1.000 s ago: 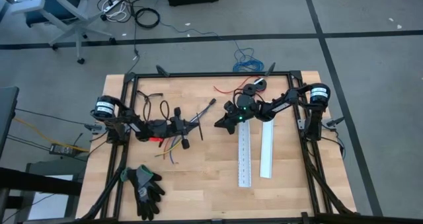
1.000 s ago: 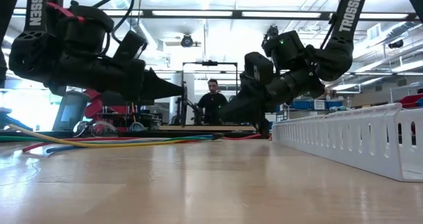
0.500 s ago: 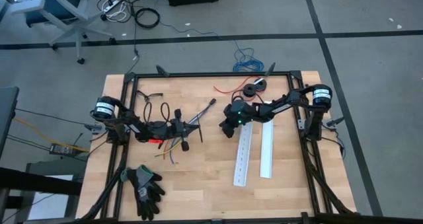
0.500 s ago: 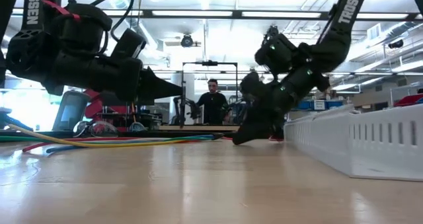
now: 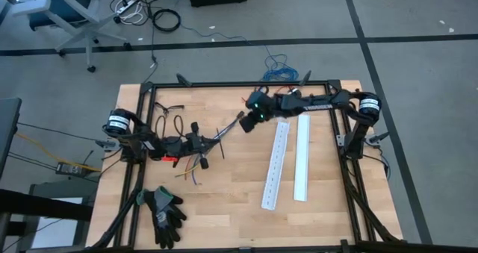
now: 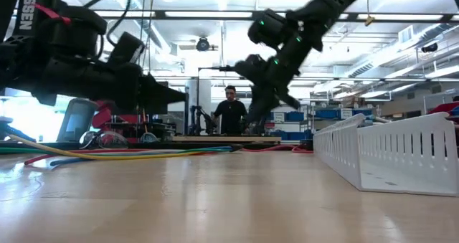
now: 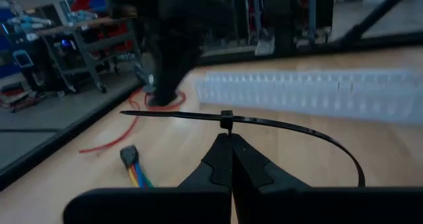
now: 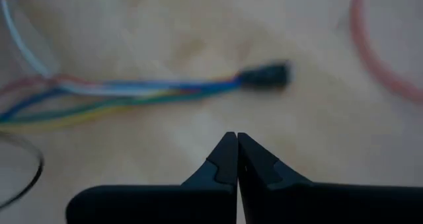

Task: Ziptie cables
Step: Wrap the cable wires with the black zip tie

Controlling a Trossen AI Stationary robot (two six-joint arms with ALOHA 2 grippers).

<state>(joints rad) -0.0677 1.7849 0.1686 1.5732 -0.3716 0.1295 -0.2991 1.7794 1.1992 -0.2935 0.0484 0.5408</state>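
Right gripper (image 8: 231, 139) swung over cables (image 8: 132, 92); jaws shut, empty

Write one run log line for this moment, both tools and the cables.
left tool: shut on zip tie | right tool: shut, empty, above table | cables: on table, untied

Wooden table (image 5: 239, 208): cables (image 5: 190, 167) left of centre, black gloves (image 5: 166, 212) front-left corner, one white slotted duct and one plain white strip right half.
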